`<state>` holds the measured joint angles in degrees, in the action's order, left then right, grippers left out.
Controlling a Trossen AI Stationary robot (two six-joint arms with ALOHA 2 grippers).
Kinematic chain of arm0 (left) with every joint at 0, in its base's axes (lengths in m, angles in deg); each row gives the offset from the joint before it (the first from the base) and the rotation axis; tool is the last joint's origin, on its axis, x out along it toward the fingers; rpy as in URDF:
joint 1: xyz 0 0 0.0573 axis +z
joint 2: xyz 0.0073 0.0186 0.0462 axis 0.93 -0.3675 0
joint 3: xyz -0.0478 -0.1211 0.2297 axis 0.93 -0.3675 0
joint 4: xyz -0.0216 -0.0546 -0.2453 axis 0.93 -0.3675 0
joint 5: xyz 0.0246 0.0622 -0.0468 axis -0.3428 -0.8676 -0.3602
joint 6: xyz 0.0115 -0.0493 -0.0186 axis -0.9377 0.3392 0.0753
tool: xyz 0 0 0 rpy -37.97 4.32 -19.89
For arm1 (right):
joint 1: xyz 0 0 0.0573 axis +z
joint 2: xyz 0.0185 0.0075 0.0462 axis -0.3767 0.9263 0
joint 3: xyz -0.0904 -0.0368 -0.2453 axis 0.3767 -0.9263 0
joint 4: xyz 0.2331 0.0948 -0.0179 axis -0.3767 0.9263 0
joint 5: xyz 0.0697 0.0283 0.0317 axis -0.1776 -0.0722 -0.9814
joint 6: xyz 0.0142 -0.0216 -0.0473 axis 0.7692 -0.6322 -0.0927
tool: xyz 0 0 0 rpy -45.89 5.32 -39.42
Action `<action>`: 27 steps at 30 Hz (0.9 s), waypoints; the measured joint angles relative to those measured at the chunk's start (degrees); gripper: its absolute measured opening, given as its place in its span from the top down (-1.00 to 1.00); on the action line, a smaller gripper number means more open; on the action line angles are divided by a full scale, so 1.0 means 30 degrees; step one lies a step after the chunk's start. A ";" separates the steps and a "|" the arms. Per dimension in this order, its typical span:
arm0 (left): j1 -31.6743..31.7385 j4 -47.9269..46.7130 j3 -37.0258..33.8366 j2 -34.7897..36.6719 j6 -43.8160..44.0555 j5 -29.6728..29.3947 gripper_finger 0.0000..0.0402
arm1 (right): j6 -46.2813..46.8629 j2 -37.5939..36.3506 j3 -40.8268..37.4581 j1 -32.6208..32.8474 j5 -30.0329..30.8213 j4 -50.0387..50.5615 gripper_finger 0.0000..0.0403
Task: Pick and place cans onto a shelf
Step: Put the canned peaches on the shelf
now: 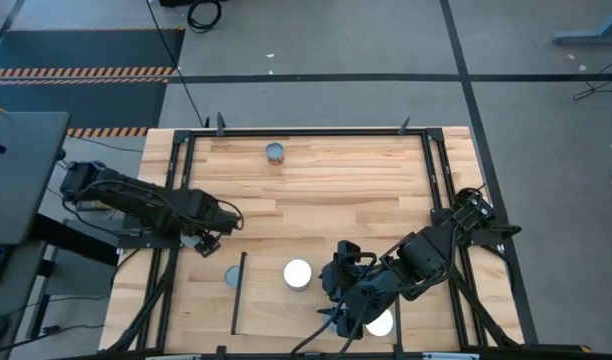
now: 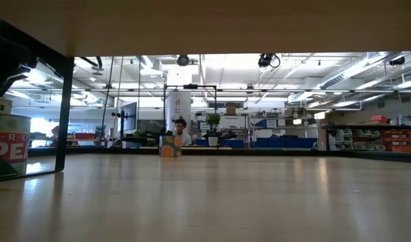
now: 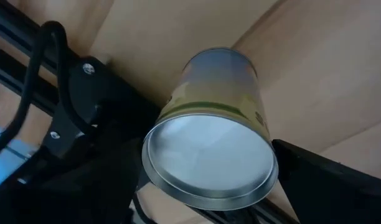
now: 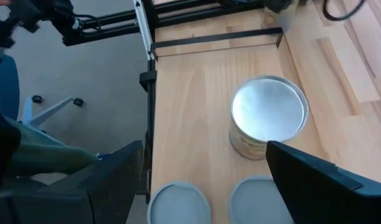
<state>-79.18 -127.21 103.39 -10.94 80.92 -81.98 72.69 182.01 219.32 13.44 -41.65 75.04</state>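
Six cans show from above: one far across the bench, one just below the left tool, three on the shelf by the open, empty right tool; one in the left tool's grip

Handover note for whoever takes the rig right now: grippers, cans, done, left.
Left gripper: holding a can, beside the grey can, which stands on the tabletop just outside the shelf's left bar.
Right gripper: open, empty, over the shelf.
Done: the right wrist view shows three cans on the shelf, a standing can and two nearer lids.
Left: the grey can and the far can near the table's back edge. No other cans are in view but the one in the left gripper.
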 joint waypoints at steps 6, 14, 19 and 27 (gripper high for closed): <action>-0.2225 0.3270 0.0115 0.0044 0.1079 0.1750 -0.76 | 0.1002 0.0000 0.0000 0.0275 0.0171 0.0778 -0.72; -0.5446 0.4532 0.0188 0.0069 0.2019 0.1847 -0.60 | 0.1488 0.0000 0.0000 0.0326 0.0153 0.0879 -0.72; -0.6533 0.0908 0.3118 0.0066 0.2582 0.2335 -0.60 | 0.1496 0.0000 0.0000 0.0313 0.0158 0.1104 -0.72; -0.8088 -0.3729 1.4029 -0.0179 0.5795 0.1248 -0.60 | 0.1991 0.0000 -0.0007 0.0088 0.0261 0.2906 -0.72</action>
<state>-103.44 -138.40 145.48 -11.47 98.31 -78.23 78.66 182.01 219.30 13.71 -40.87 83.76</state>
